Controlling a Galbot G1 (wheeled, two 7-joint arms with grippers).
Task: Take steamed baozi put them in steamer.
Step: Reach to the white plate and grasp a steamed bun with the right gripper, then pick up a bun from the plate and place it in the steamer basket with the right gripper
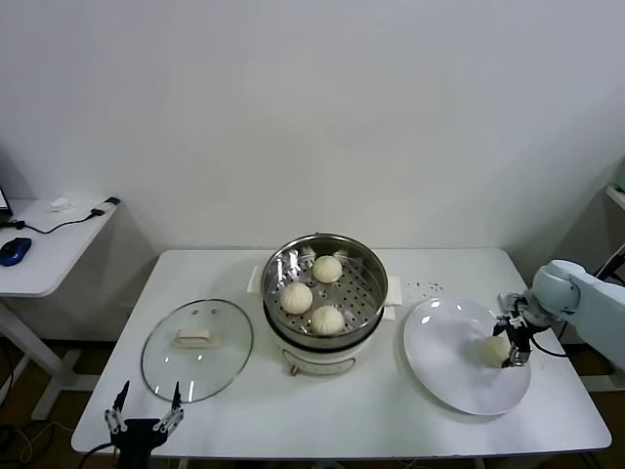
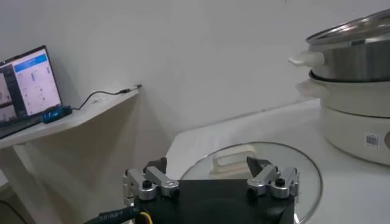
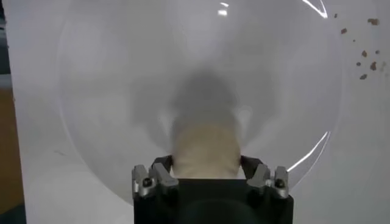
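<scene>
A white table is seen from above. The steamer stands uncovered at its centre, three steamed baozi already set on its tray. Well to the left of the right gripper, its glass lid is laid aside. The white plate lies under that gripper, whose fingers are set around the last bun, seemingly for lifting. The left gripper is parked spread near the lid.

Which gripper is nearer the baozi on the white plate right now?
The right one. The right gripper is down at the baozi on the plate, fingers either side of it. The left gripper is open at the table's near left edge, by the glass lid.
</scene>
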